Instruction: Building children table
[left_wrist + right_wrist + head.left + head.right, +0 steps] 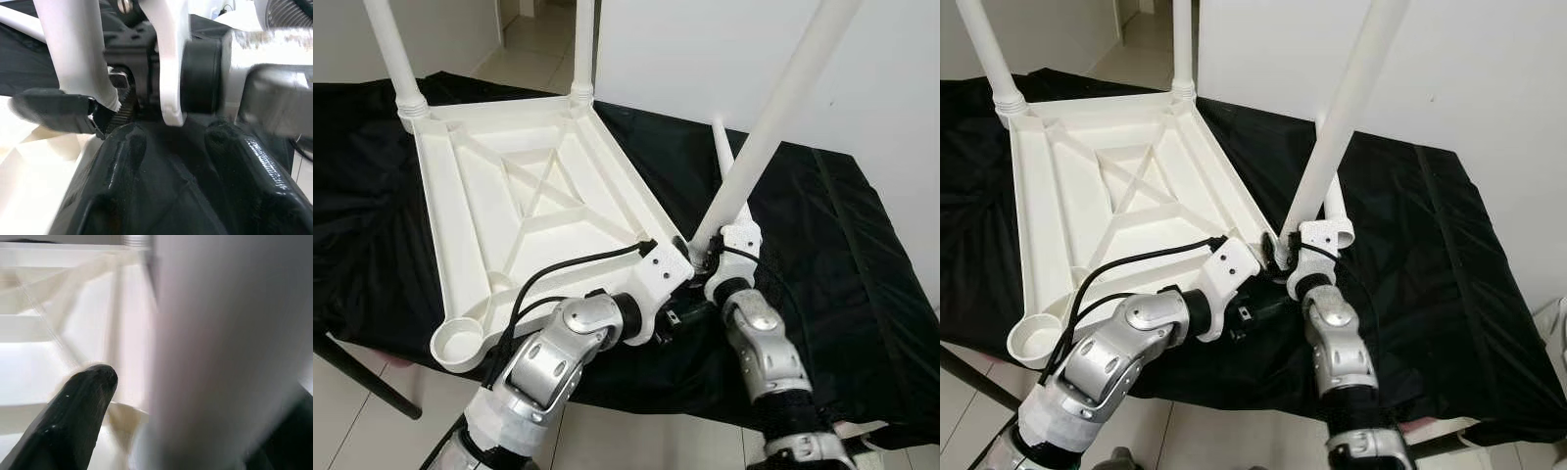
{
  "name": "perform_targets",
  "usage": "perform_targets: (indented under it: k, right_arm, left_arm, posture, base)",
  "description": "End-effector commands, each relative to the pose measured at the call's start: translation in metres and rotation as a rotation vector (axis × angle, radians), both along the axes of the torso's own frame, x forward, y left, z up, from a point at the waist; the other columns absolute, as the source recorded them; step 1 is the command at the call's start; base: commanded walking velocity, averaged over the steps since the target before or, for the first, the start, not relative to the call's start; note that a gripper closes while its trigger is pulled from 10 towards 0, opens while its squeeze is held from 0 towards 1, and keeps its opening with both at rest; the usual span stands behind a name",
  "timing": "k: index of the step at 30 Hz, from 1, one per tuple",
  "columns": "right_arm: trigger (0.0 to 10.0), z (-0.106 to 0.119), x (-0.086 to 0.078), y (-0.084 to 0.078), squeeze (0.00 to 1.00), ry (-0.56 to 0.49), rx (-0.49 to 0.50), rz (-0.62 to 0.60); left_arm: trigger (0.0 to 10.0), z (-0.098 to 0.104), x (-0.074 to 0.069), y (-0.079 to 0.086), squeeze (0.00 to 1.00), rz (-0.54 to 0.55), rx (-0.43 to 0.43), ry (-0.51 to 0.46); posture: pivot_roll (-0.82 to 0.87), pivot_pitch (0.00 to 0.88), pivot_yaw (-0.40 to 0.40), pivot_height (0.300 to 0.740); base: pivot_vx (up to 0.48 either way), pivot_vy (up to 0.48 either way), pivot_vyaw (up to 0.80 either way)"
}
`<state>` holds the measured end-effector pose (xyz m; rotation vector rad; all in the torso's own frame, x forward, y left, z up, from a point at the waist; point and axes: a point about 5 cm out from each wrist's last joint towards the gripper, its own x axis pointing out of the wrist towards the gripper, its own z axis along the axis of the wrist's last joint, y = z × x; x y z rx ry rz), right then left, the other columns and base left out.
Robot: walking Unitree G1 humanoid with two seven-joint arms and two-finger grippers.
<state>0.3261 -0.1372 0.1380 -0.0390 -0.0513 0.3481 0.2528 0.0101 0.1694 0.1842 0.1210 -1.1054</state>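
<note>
The right gripper (705,257) was open around the foot of a white table leg (773,117), which stood upright at the near right corner socket of the upturned tabletop (519,196). The left gripper (677,311) sat just beside that corner; whether its fingers were spread could not be told. Judged step: seating the third leg, which called for pressing it in. Two legs already stood at the tabletop's far corners. A loose leg (722,157) lay on the black cloth (842,255) beyond the corner, clear of the work.

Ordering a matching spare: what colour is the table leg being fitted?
White, clearest in the left eye view: table leg.
</note>
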Motion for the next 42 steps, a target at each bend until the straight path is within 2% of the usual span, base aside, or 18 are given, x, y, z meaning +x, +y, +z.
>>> perform_targets:
  k: [1,3,7,12,13,14,15,26,34,35,40,42]
  right_arm:
    - [10.0,-0.004,0.001,-0.005,0.0,0.018,-0.037,0.098]
    - [10.0,-0.004,0.001,-0.005,0.0,0.018,-0.037,0.098]
    - [10.0,-0.005,0.006,-0.012,0.0,0.024,-0.115,0.231]
    - [10.0,-0.007,0.015,-0.015,0.0,0.042,-0.162,0.32]
    - [4.5,-0.009,0.016,-0.015,0.0,0.052,-0.163,0.331]
    - [4.5,-0.01,0.016,-0.015,0.0,0.06,-0.164,0.337]
    - [0.0,-0.013,0.019,-0.016,0.0,0.078,-0.158,0.34]
    - [0.0,-0.022,0.019,-0.014,0.0,0.108,-0.12,0.384]
    - [0.0,-0.024,0.018,-0.017,0.0,0.099,-0.104,0.369]
    - [10.0,-0.024,0.019,-0.02,0.0,0.099,-0.1,0.329]
    - [10.0,-0.024,0.02,-0.024,0.0,0.094,-0.083,0.188]
    - [10.0,-0.024,0.02,-0.024,0.0,0.094,-0.083,0.188]
  left_arm:
    - [10.0,0.0,0.0,-0.005,0.0,-0.018,0.004,-0.007]
    - [10.0,0.0,0.0,-0.005,0.0,-0.018,0.004,-0.007]
    - [10.0,0.001,0.0,-0.004,0.0,-0.02,0.007,-0.01]
    - [10.0,0.001,0.0,-0.003,0.0,-0.021,0.011,-0.011]
    - [10.0,0.001,0.0,-0.003,0.0,-0.021,0.012,-0.012]
    - [10.0,0.001,0.0,-0.003,0.0,-0.021,0.012,-0.012]
    - [10.0,0.001,0.001,-0.003,0.0,-0.02,0.013,-0.014]
    - [10.0,0.002,0.001,-0.002,0.0,-0.015,0.015,-0.012]
    - [10.0,0.001,-0.001,-0.002,0.0,-0.017,0.013,-0.007]
    - [10.0,0.001,-0.001,-0.002,0.0,-0.019,0.011,-0.005]
    - [10.0,-0.001,-0.005,-0.003,0.0,-0.028,0.007,0.006]
    - [10.0,-0.001,-0.005,-0.003,0.0,-0.028,0.007,0.006]
  posture:
    - [0.14,0.004,-0.118,0.74]
    - [0.14,0.004,-0.118,0.74]
    - [0.15,0.001,-0.112,0.74]
    - [0.15,0.0,-0.109,0.74]
    - [0.15,0.0,-0.109,0.74]
    - [0.15,0.0,-0.109,0.74]
    - [0.15,0.0,-0.108,0.74]
    - [0.16,0.004,-0.106,0.74]
    - [0.15,0.013,-0.105,0.74]
    - [0.15,0.021,-0.105,0.74]
    - [0.14,0.046,-0.103,0.74]
    - [0.14,0.046,-0.103,0.74]
  base:
    - [0.0,0.0,0.0]
    - [0.0,0.0,0.0]
    - [0.0,0.0,0.0]
    - [0.0,0.0,0.0]
    - [0.0,0.0,0.0]
    - [0.0,0.0,0.0]
    - [0.0,0.0,0.0]
    - [0.0,0.0,0.0]
    - [0.0,0.0,0.0]
    - [0.0,0.0,0.0]
    - [0.0,0.0,0.0]
    - [0.0,0.0,0.0]
